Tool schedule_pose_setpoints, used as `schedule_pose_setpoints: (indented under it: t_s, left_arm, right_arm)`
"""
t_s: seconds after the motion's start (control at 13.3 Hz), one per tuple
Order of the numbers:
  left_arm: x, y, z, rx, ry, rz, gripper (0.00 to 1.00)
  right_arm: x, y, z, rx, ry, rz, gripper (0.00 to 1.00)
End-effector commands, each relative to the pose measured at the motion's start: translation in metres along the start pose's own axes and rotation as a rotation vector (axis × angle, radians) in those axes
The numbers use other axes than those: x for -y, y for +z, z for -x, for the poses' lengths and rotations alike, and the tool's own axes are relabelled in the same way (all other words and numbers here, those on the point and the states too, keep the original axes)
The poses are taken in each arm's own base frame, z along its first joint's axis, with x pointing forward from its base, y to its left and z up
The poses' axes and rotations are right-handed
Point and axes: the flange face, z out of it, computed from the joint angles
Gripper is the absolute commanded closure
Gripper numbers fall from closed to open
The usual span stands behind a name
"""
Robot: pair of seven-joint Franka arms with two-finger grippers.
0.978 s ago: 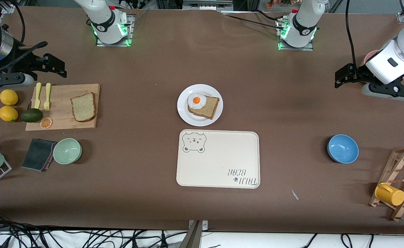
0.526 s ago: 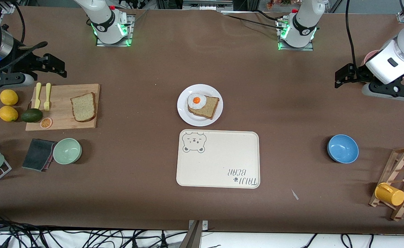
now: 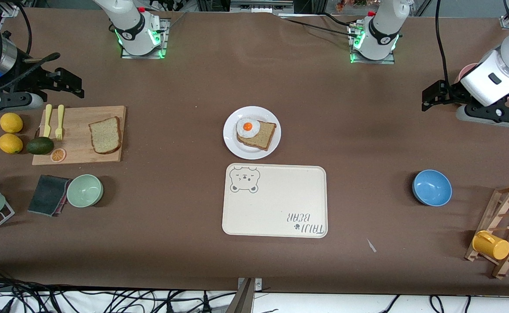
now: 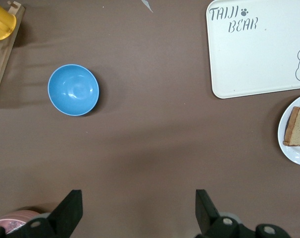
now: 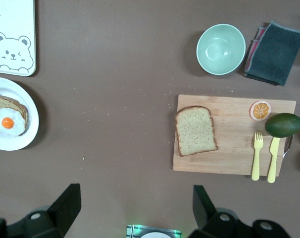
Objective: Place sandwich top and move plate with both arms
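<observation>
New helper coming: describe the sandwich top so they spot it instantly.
Find the wooden cutting board toward the right arm's end of the table. The sandwich top lies on it, beside a yellow fork. Unlike the slice on the plate, it carries no egg.

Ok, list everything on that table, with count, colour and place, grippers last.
sandwich top: one, tan-brown, on the cutting board
cutting board: one, wooden, toward the right arm's end
plate: one, white, mid-table, holding egg-topped bread
tray: one, cream, nearer the camera than the plate
lemons: two, yellow, beside the board
avocado: one, green, at the board's edge
bowls: one green, one blue
mug: one, yellow, on the wooden rack
left gripper: open, waiting
right gripper: open, waiting
</observation>
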Motion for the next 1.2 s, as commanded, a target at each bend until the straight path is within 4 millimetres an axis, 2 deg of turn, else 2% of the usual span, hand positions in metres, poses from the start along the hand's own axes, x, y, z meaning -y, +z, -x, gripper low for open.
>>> schedule_pose_setpoints:
  t_s: [0.0,1.13]
  left_arm:
    - [0.0015,-0.0008,0.0002,-0.010,0.010,0.016,0.00]
    - [0.0025,-0.0008,0.0003,-0.010,0.010,0.015,0.00]
  right_arm:
    - [0.0004,-0.0012,-0.0005,0.005,0.007,0.001,0.00]
    - [-0.0004,0.0050,-0.0055,0.009,0.002,0.001,0.00]
